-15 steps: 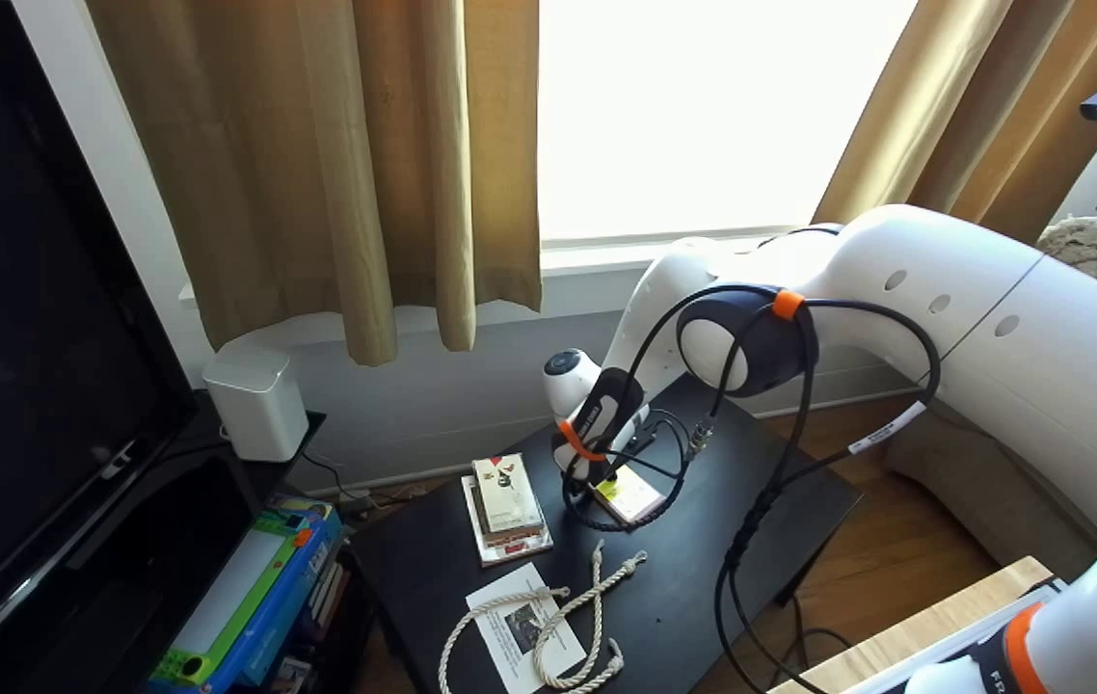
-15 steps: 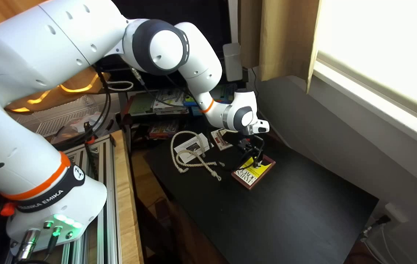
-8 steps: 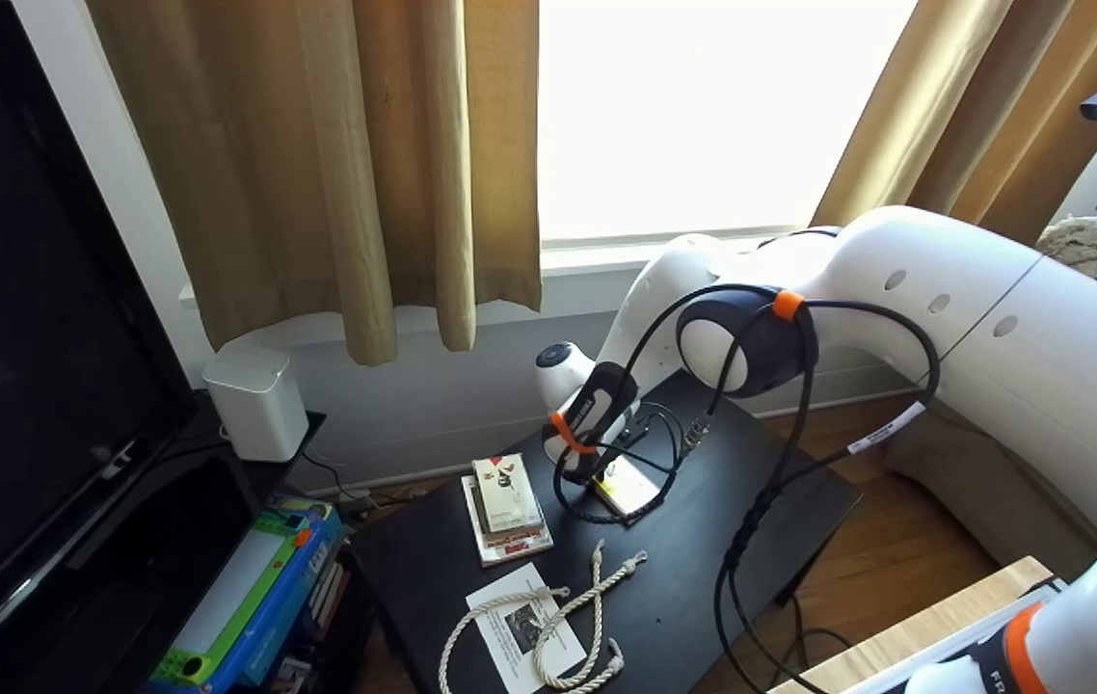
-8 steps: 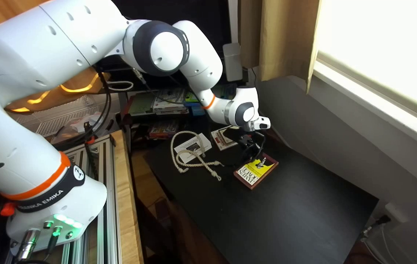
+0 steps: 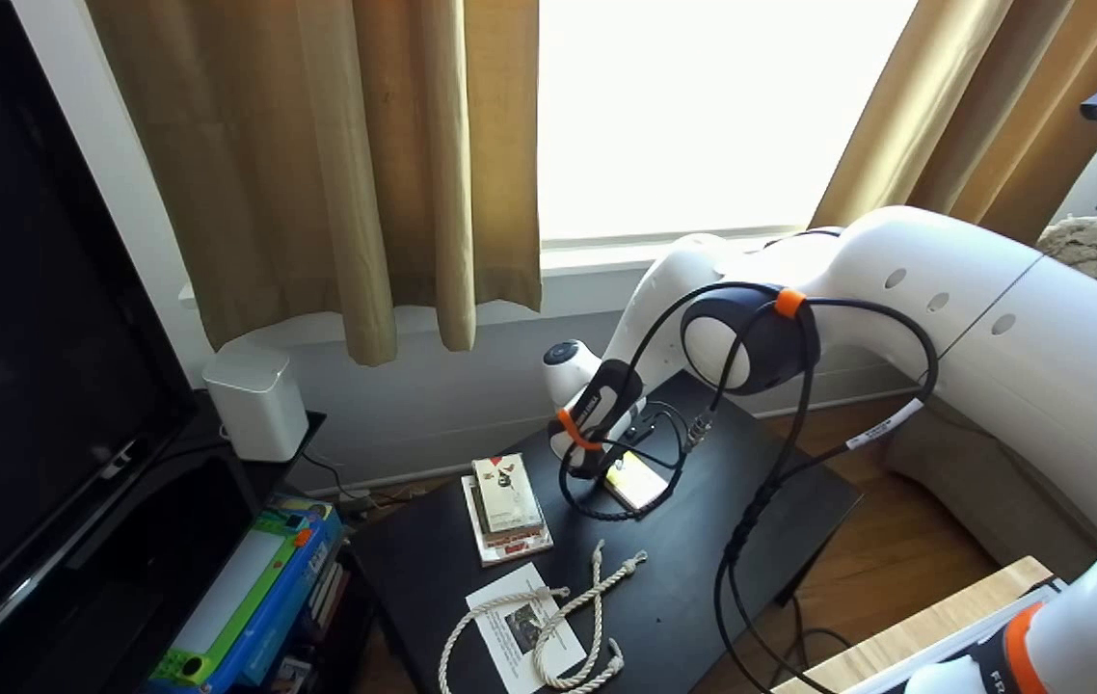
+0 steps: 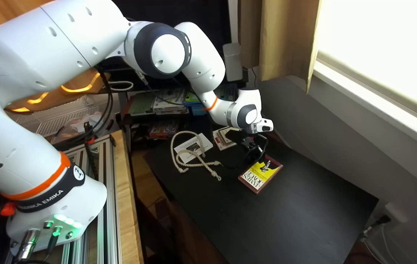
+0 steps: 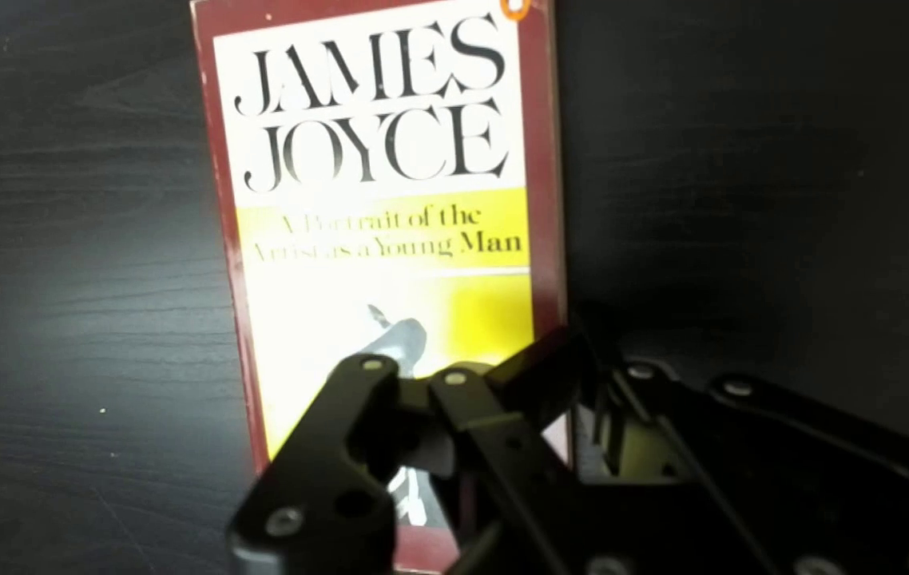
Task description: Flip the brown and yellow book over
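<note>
The brown and yellow book [image 7: 383, 152] lies flat on the black table, its red-brown border, white title panel and yellow panel facing up. It also shows in both exterior views, by the table's middle [image 6: 261, 174], and partly behind the hand and cables for the same book [image 5: 638, 482]. In the wrist view my gripper [image 7: 576, 334] has its jaws together at the book's right long edge, its dark linkage covering the book's lower part. No part of the book is seen pinched between the fingers. Whether the fingertips touch the edge is too dark to tell.
A small stack of books [image 5: 510, 496] sits beside the hand. Nearer the front lie a printed sheet [image 5: 505, 646] and a pale rope [image 5: 600, 588]. The wall and window sill [image 6: 369, 106] bound the table's far side. Cables loop around the wrist.
My gripper's fingers have come together. In the exterior views the book has slid a little to the right, still cover up, and the hand has shifted slightly with it.
</note>
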`<state>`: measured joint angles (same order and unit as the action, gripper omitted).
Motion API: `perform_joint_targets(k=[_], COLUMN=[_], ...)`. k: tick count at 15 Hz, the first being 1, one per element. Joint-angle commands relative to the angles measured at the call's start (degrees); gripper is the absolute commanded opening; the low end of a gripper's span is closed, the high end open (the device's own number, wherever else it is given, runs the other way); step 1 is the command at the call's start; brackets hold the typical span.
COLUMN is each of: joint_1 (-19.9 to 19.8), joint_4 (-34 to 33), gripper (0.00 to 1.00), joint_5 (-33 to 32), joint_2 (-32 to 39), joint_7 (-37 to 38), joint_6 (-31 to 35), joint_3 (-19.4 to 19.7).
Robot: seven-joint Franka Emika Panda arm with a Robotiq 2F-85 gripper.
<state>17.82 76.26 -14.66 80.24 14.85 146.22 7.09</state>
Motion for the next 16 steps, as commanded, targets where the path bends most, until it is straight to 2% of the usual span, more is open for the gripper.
perform_joint_targets(k=[1,2,3,5,12,13,16], joint_1=[-0.9,-0.7,-0.3,0.5,0.2,-0.2,-1.4], joint_4=[2.4,2.8,3.3,4.1,0.2,-0.5,-2.8], gripper=[0.01,0.29,0.3,0.43,0.95,1.0,1.0], joint_5=[0.2,0.1,-0.1,-0.2,3.5,4.3,7.3], joint_2=[-2.3,-2.9,-3.7,-5.5,-3.2,-2.6,-0.8], joint_7=[-0.7,-0.4,-0.2,0.9,8.6,9.2,11.0], joint_6=[1.2,1.4,1.5,1.3,2.8,2.5,2.5], joint_3=[-0.7,-0.6,-0.3,0.2,2.9,2.8,2.0])
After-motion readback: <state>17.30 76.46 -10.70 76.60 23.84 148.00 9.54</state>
